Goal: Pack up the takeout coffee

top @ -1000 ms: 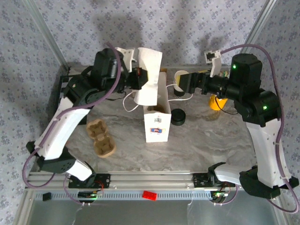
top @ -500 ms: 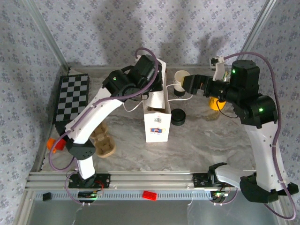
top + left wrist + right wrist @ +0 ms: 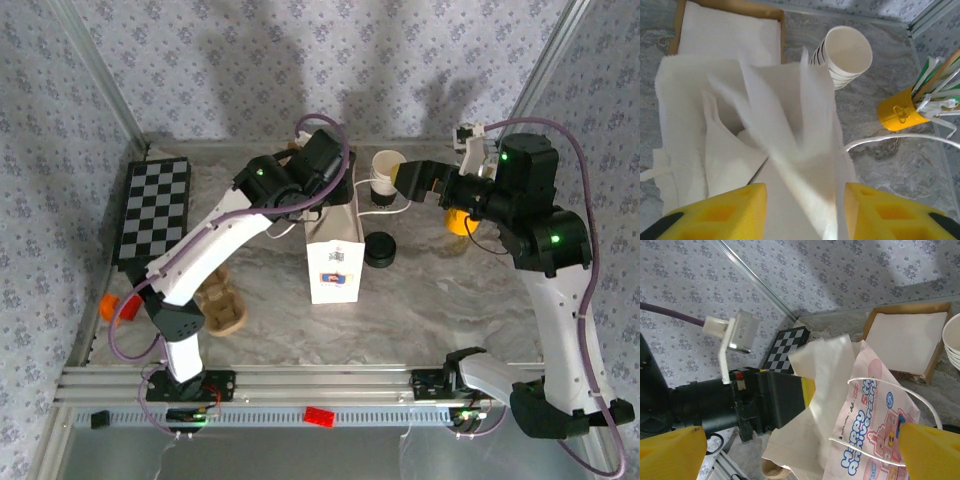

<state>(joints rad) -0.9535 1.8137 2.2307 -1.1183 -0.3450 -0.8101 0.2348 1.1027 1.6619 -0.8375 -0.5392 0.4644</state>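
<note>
Left gripper [image 3: 805, 200]: yellow fingers partway open over the mouth of the tall white paper bag [image 3: 335, 265], with crumpled paper loose between them and nothing pinched.
Right gripper [image 3: 800, 450]: spread wide and empty, right of the bag and facing it.
Takeout coffee: the lidded cream cup is hidden, probably down inside the bag.
Bearing: if so, it is straight below the left gripper with its axis upright, and the left arm is nearer.
Short black round piece [image 3: 380, 250]: just right of the bag, likely loose lids.
</note>
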